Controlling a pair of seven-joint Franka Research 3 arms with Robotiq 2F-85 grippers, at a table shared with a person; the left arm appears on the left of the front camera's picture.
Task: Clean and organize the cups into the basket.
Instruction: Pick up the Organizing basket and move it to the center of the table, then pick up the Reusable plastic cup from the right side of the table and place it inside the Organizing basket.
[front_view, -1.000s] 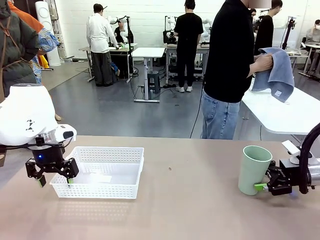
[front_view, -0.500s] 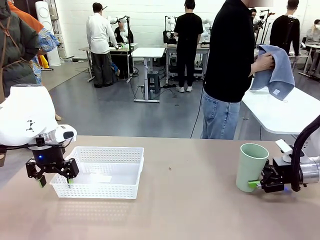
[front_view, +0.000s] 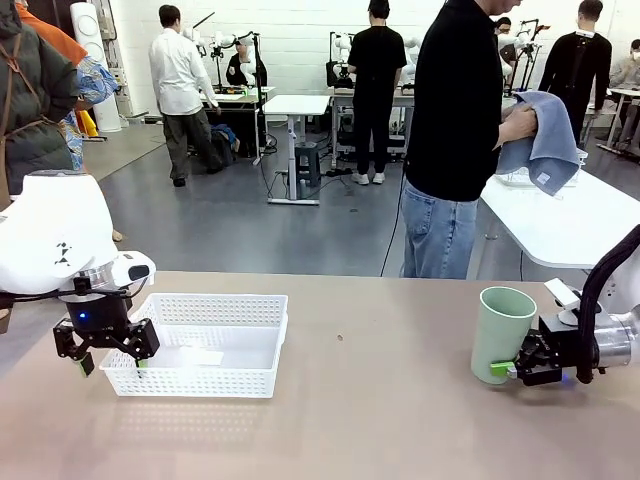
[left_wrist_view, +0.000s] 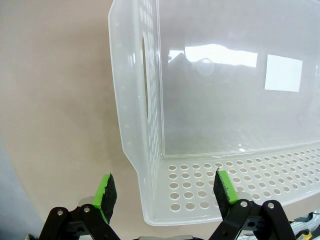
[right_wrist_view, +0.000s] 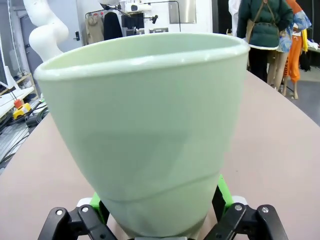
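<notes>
On the table (front_view: 380, 410), left part, basket (front_view: 215, 298): white, shallow, lattice sides, long side facing the camera; a slot handle cut in its left end wall (left_wrist_view: 145, 75)
Basket floor: smooth and glossy, with a white rectangular sticker (left_wrist_view: 283, 72) on it
Left gripper (front_view: 112, 362): hangs over the basket's near left corner, pointing down
Left gripper state: jaws spread wide, holding nothing; in the wrist view (left_wrist_view: 164, 192) one green pad (left_wrist_view: 106, 192) is outside the basket's left end and the other (left_wrist_view: 224, 186) is over its perforated near wall, so the corner lies between them
Mint cup (front_view: 503, 335): upright on the table, mouth up, well apart from the basket on its right side, about level with the basket's near half
Right gripper (front_view: 508, 368): comes in low from the side of the cup away from the basket, fingers lying level and pointing toward the basket
Right gripper state: jaws wide, straddling the cup's narrow lower part (right_wrist_view: 145, 115); in the wrist view (right_wrist_view: 160, 200) a green pad sits close on each side of the base; whether they press on it I cannot tell
Person (front_view: 460, 110): stands beyond the table's far edge, to the right of the basket, both hands working a grey-blue towel (front_view: 545, 140)
</notes>
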